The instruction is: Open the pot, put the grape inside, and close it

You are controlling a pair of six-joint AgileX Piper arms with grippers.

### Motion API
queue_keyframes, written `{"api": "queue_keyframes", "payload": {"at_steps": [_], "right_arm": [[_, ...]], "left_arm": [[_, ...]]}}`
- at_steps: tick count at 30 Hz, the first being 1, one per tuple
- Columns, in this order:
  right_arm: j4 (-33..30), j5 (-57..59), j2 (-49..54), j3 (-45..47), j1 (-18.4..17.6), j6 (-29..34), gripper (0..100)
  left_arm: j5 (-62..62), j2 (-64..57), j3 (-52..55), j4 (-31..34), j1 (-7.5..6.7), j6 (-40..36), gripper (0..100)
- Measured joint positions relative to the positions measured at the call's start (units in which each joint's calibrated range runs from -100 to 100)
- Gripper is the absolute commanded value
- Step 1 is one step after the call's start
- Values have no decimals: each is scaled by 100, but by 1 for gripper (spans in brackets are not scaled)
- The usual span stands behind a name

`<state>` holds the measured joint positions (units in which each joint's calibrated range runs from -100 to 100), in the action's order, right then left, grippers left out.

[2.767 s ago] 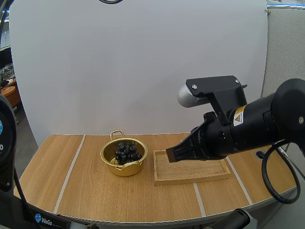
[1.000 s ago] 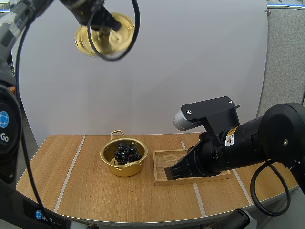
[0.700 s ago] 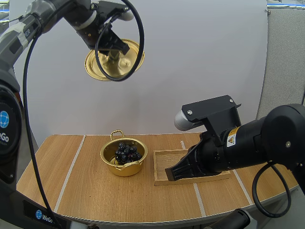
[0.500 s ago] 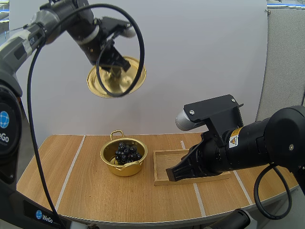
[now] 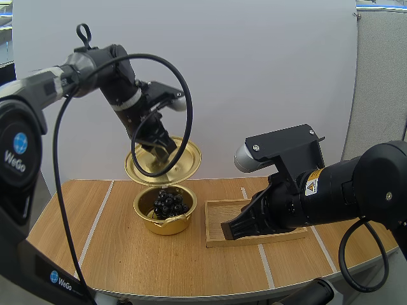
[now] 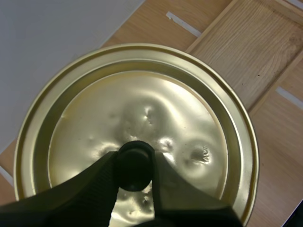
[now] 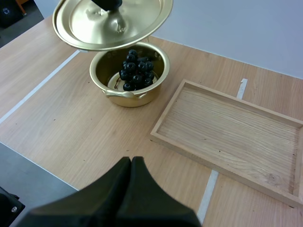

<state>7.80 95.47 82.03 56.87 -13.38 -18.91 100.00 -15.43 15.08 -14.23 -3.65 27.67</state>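
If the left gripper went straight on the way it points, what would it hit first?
The left gripper pinches the round gold lid; straight on, that lid would probably meet the gold pot just below, with the dark grape bunch inside. Depth is unclear.

The brand name WeGo, next to a round blue logo, stands in white on the left arm's black housing (image 5: pixel 16 155) and again on its base (image 5: pixel 62 281). The right arm (image 5: pixel 343 190) carries a yellow warning-triangle sticker (image 5: pixel 311 185).
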Motion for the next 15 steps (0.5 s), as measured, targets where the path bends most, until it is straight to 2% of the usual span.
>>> {"api": "queue_keyframes", "payload": {"at_steps": [15], "right_arm": [[23, 0, 0, 0, 0, 0, 0]], "left_arm": [[0, 1179, 146, -173, 0, 98, 0]]}}
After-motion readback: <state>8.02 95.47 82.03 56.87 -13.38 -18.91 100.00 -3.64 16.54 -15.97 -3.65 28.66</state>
